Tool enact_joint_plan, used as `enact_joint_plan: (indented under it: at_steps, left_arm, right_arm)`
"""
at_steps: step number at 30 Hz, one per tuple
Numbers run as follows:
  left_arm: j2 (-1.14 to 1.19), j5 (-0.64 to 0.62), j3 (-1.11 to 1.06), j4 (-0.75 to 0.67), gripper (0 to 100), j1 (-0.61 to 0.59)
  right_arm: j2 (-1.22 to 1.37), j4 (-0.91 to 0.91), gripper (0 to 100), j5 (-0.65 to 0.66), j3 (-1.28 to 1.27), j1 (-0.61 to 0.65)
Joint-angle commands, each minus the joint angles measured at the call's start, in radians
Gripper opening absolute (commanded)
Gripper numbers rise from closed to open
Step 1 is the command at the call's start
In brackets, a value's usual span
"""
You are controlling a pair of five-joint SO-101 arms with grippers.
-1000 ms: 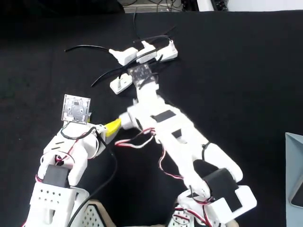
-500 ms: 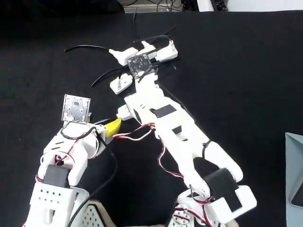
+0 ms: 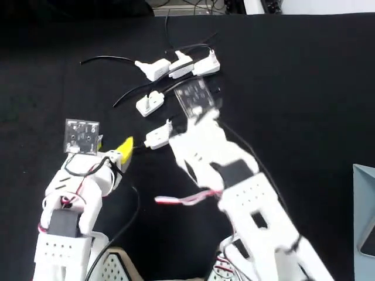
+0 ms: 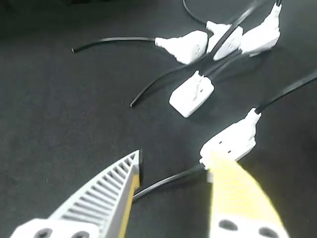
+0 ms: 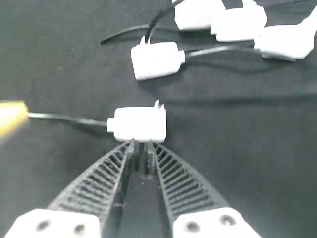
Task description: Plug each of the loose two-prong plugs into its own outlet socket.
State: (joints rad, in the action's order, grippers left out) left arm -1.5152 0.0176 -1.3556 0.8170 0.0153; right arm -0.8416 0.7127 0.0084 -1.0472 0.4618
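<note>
Several white plug and socket pieces with black cords lie on the black table (image 3: 304, 88). Three sit in a far cluster (image 3: 181, 64), also in the left wrist view (image 4: 223, 39) and the right wrist view (image 5: 237, 22). A fourth piece (image 3: 149, 102) (image 4: 192, 93) (image 5: 156, 59) lies nearer. The nearest white plug (image 3: 157, 136) (image 4: 230, 141) (image 5: 138, 124) sits at my right gripper (image 5: 142, 148) (image 3: 169, 127), whose fingers are closed to a narrow gap against its edge. My left gripper (image 4: 173, 157) is open beside that plug, and its yellow finger (image 3: 125, 146) (image 4: 233, 188) is some way to the left of it.
Black cords (image 3: 102, 58) trail over the far left of the table. A grey-blue tray (image 3: 364, 216) sits at the right edge. Red and white wires (image 3: 181, 199) hang by the right arm.
The right arm lifted a little near the nearest plug. The left arm swung a little to the left and forward. The plugs stayed about where they were.
</note>
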Motion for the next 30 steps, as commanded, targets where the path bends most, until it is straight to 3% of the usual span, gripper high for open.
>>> enact_joint_plan:
  at_steps: [1, 3, 7, 20, 25, 30]
  left_arm:
    - [-0.163, -0.002, -0.022, 0.071, 10, 0.001]
    - [-0.261, 0.038, -0.058, 0.095, 2, 0.015]
    - [-0.299, 0.133, -0.125, 0.092, 3, 0.021]
    - [-0.275, 0.138, -0.257, 0.089, 3, 0.019]
    - [-0.275, 0.16, -0.331, 0.087, 3, 0.021]
    - [-0.273, 0.18, -0.346, 0.095, 3, 0.018]
  right_arm:
    - [-0.137, 0.0, 1.2, 0.005, -0.11, 0.009]
    - [-0.202, -0.003, 1.2, 0.005, -0.176, 0.009]
    - [-0.343, -0.003, 1.2, 0.003, -0.265, -0.018]
    - [-0.889, 0.011, 1.2, -0.005, -0.648, -0.147]
    - [-1.058, 0.203, 1.2, -0.005, -0.636, -0.141]
    - [-1.03, 0.305, 1.4, -0.005, -0.636, -0.141]
